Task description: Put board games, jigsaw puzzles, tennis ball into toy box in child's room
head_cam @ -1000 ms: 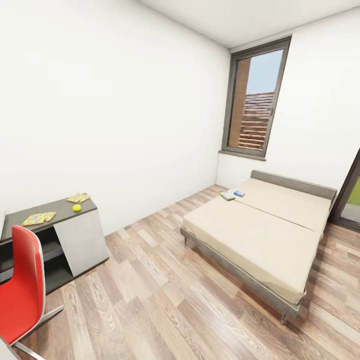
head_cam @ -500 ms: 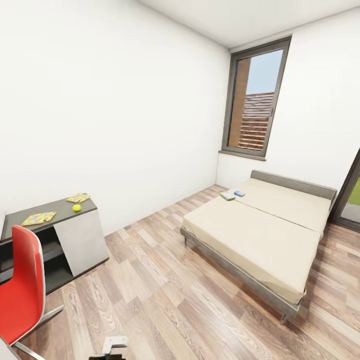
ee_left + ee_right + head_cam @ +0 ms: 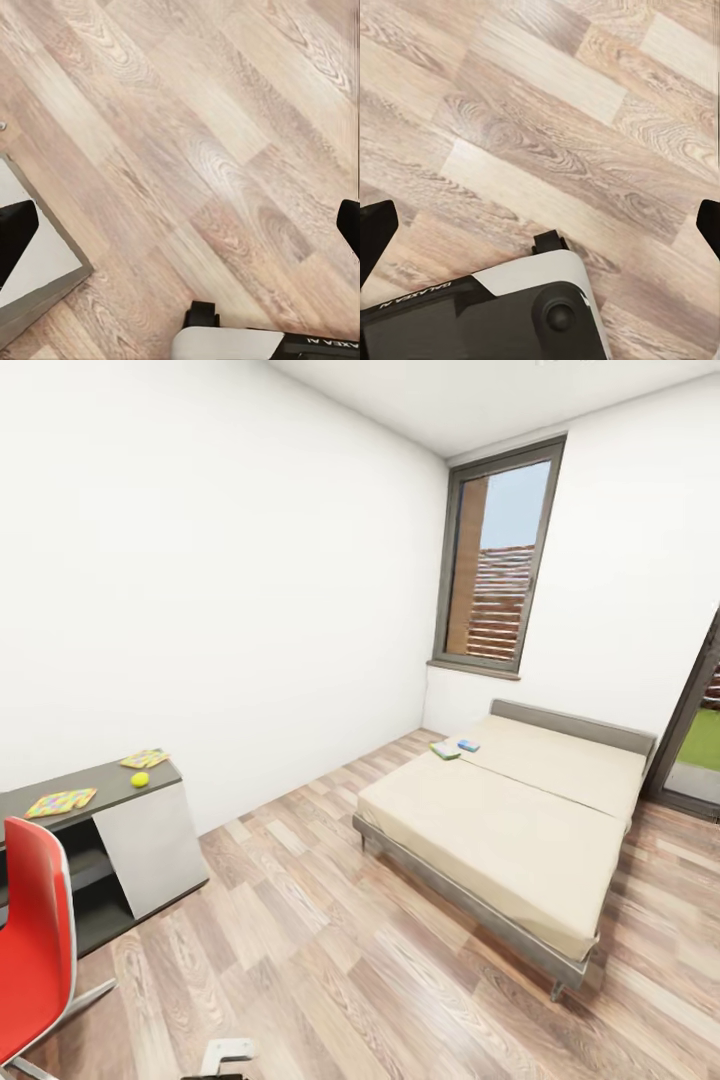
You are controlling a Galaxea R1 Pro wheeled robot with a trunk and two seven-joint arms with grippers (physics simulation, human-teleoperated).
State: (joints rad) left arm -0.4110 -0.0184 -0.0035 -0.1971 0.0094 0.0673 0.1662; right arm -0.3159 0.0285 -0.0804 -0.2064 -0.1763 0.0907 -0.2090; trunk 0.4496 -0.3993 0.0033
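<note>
Child's room from the doorway side.
Two board games (image 3: pixel 453 748) lie on the far bed (image 3: pixel 500 830); both grippers' fingers are spread over bare floor (image 3: pixel 225 150).

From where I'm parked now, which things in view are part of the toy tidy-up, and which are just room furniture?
Job items:
two jigsaw puzzles on the cabinet top
tennis ball between them
two board games on the bed

Just there:
red chair
window
low cabinet
plank floor
</note>
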